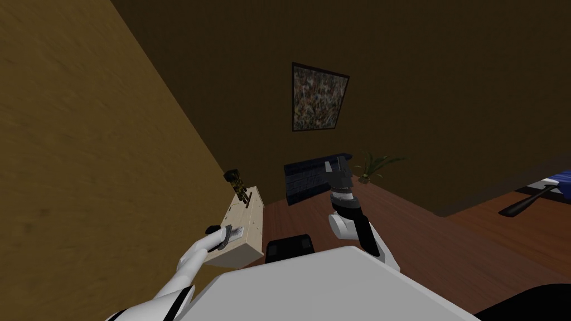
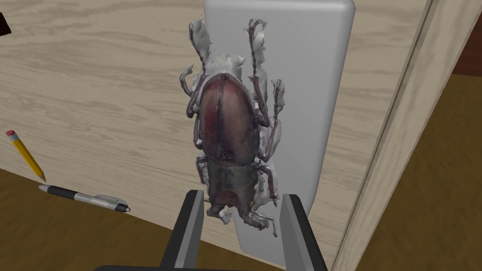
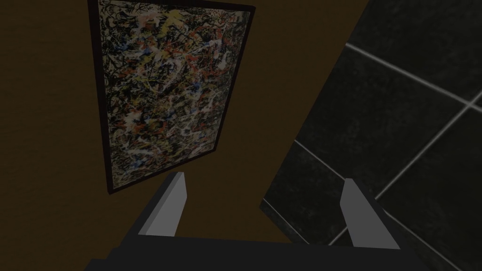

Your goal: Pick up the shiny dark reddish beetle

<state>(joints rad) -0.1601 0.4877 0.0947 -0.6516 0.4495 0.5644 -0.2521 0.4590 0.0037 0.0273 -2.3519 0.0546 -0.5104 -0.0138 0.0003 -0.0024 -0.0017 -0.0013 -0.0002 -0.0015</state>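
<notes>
Beetle [image 2: 228, 136], shiny and dark reddish with pale legs, lies on a flat grey slab [image 2: 306, 94] atop the light wood table [image 2: 94, 84]. The left hand [image 2: 242, 195] is narrowed around the beetle's near end, its fingers against the legs on either side. The right hand [image 3: 263, 178] is raised apart, fingers wide. A pen [image 2: 84, 197] and a smaller yellow pencil [image 2: 26, 155] lie near the table's edge.

Shiny dark reddish beetle [image 2: 229, 136], darker end segment, pale grey legs; back up on a grey slab [image 2: 310, 94] on the pale wood surface [image 2: 94, 84], darker end between the left gripper [image 2: 242, 195] fingers [image 2: 193, 221].
</notes>
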